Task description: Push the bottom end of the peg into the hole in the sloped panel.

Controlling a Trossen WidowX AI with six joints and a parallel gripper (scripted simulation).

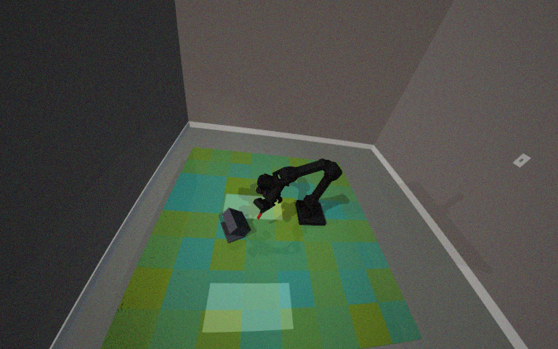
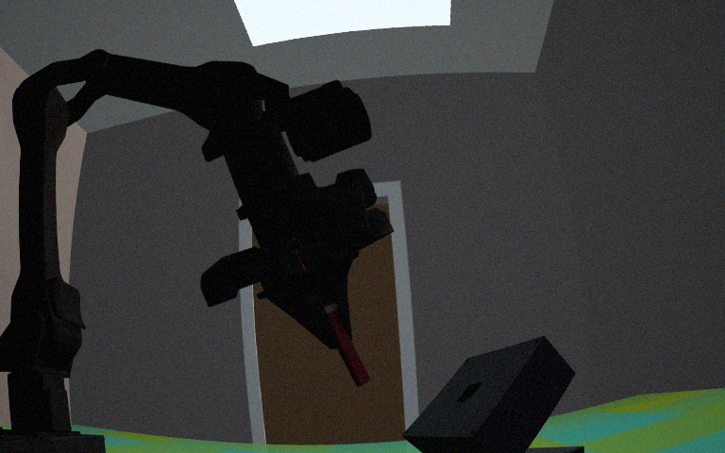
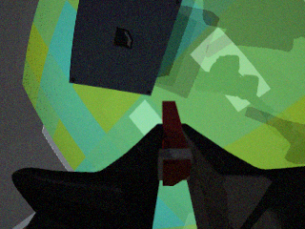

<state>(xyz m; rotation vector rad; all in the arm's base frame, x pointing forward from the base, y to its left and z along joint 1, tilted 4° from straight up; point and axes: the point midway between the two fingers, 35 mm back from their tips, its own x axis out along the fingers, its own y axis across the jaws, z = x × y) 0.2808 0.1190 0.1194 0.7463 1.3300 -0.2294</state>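
A red peg (image 1: 259, 216) (image 2: 351, 355) (image 3: 172, 131) with a grey band near its upper end is held in the air, tilted, its lower end pointing down toward the panel side. My gripper (image 2: 343, 342) (image 3: 171, 130) is shut on the peg. The dark sloped panel (image 1: 243, 219) (image 2: 448, 411) (image 3: 114, 67) stands in front of the arm, beyond the peg's lower end and apart from it. Its hole (image 2: 469, 392) (image 3: 123, 37) looks four-sided and dark. In the wrist view the hole is up and left of the peg. Whether the peg's flat sides match the hole cannot be told.
The arm's base (image 1: 311, 214) stands on the patchwork floor (image 1: 263, 263) on the opposite side from the panel. The panel has a flat foot (image 1: 236, 237) under it. Walls and a door (image 2: 374, 411) are in the background.
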